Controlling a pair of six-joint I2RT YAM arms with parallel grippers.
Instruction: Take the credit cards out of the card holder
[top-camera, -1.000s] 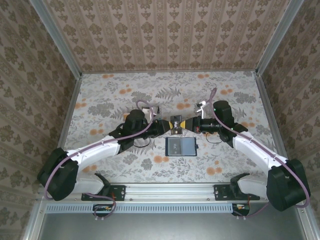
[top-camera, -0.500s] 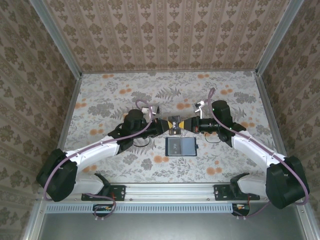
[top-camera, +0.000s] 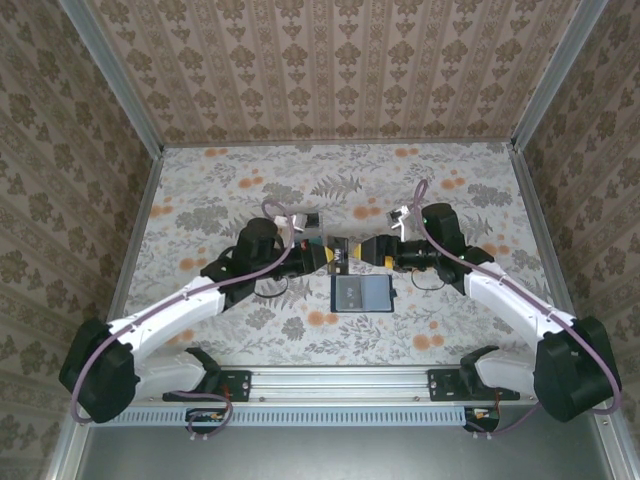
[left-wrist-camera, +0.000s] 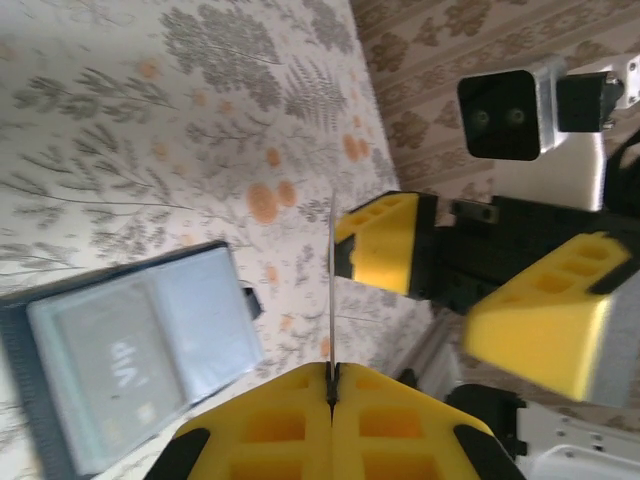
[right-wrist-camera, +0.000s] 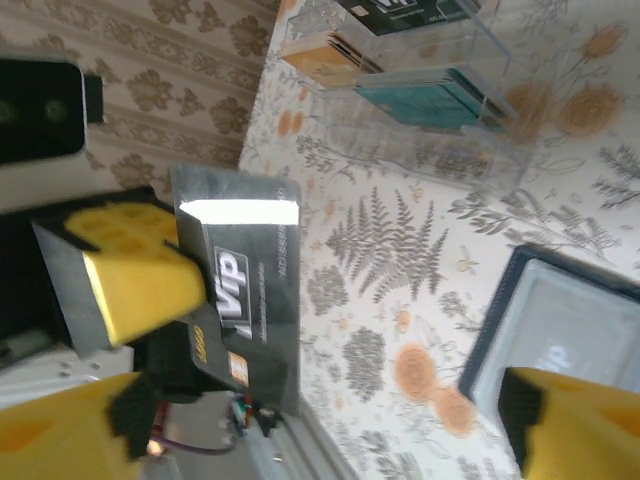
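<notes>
The card holder (top-camera: 360, 293) lies open and flat on the table, dark navy with greyish sleeves; one sleeve still shows a card (left-wrist-camera: 120, 360). Above and just behind it, my left gripper (top-camera: 325, 255) is shut on a dark credit card marked VIP (right-wrist-camera: 245, 280), seen edge-on as a thin line in the left wrist view (left-wrist-camera: 331, 280). My right gripper (top-camera: 372, 250) faces it from the right, open, with its yellow fingers (left-wrist-camera: 385, 245) spread beside the card and off it. The card holder (right-wrist-camera: 570, 330) sits below, at the right of the right wrist view.
A clear plastic box (right-wrist-camera: 410, 80) with orange and teal contents stands on the flowered table beyond the card. Patterned walls close in the table at the back and both sides. Both arms meet at the table's middle.
My left gripper has shut on the VIP card. My right gripper, which was shut, has opened and let the card go. The left arm has drawn slightly to the left.
</notes>
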